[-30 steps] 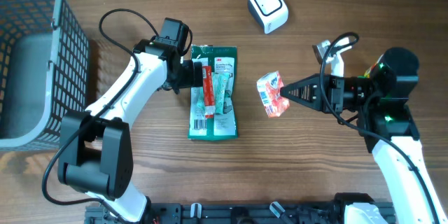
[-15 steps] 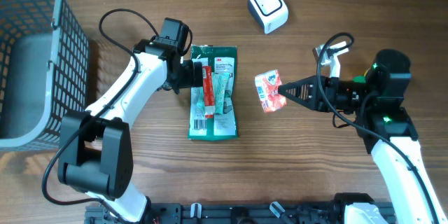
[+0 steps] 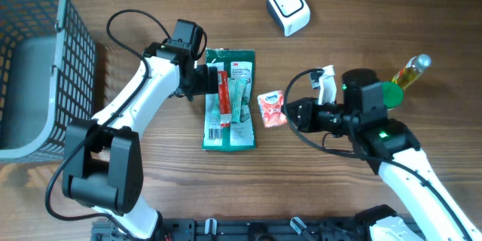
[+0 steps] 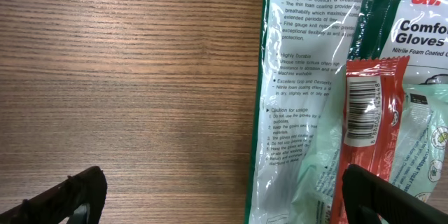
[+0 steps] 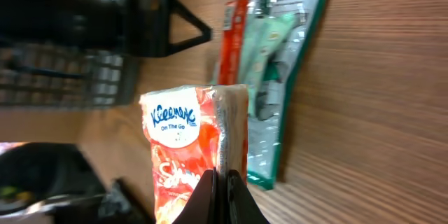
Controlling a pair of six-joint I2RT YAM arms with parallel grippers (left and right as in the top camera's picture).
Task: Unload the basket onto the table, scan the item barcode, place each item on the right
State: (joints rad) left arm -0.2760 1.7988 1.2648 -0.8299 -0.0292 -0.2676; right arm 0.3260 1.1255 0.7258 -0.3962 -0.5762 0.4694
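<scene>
From overhead, the right tool (image 3: 285, 113) was pinched shut on a red tissue pack (image 3: 271, 110). The pack was just right of the green glove pack (image 3: 230, 102) and well apart from the white scanner (image 3: 288, 7) at the far side of the tabletop (image 3: 151, 196). The left tool (image 3: 215, 83) sat over the glove pack's left edge, by a red packet (image 3: 223, 99). In the left wrist view its fingers stood spread wide, gripping nothing, and a barcode showed on the red packet. In the right wrist view the closed fingers clamped the tissue pack, probably at its seam.
</scene>
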